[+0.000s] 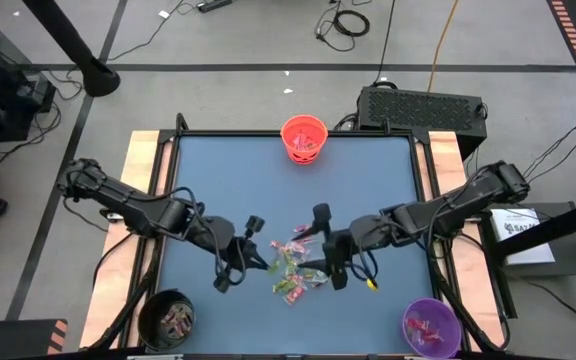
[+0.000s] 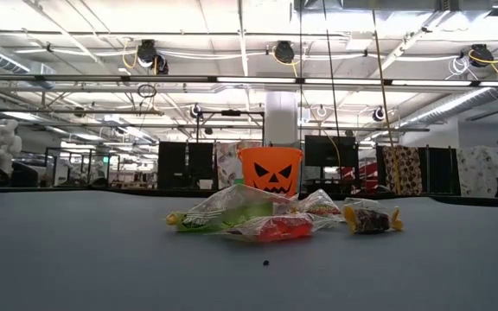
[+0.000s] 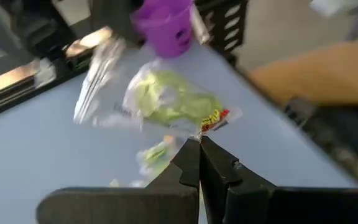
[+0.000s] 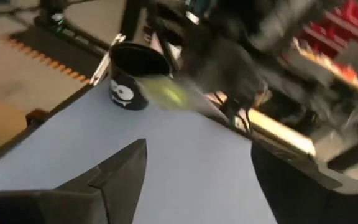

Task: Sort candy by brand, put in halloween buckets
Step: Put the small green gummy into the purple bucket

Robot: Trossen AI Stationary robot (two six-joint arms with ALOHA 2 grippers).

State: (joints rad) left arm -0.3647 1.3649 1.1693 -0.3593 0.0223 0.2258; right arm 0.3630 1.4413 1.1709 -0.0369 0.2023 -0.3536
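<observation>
- The table (image 1: 218, 170) carries a blue-grey mat, and all work items sit on it.
- Left arm reaches in from the left side; the left gripper (image 3: 199, 149) has its jaws pressed together on the edge of a green-filled clear wrapper (image 3: 173, 102), which hangs off the fingertips with its long axis lying crosswise to the gripper.
- Right arm reaches in from the right side; the right gripper (image 1: 326, 245) stands wide, nothing between its fingers, at the right edge of the candy pile.
- Orange bucket (image 1: 304, 138) stands upright at the far edge, centre, with candy inside; its carved face looks toward the pile.
- Black bucket (image 1: 167, 318) stands at the near left corner, the purple one at the near right; both hold sweets.
- Candy pile (image 1: 293, 265) lies at the table's centre between the grippers; the wrappers point in mixed directions.
</observation>
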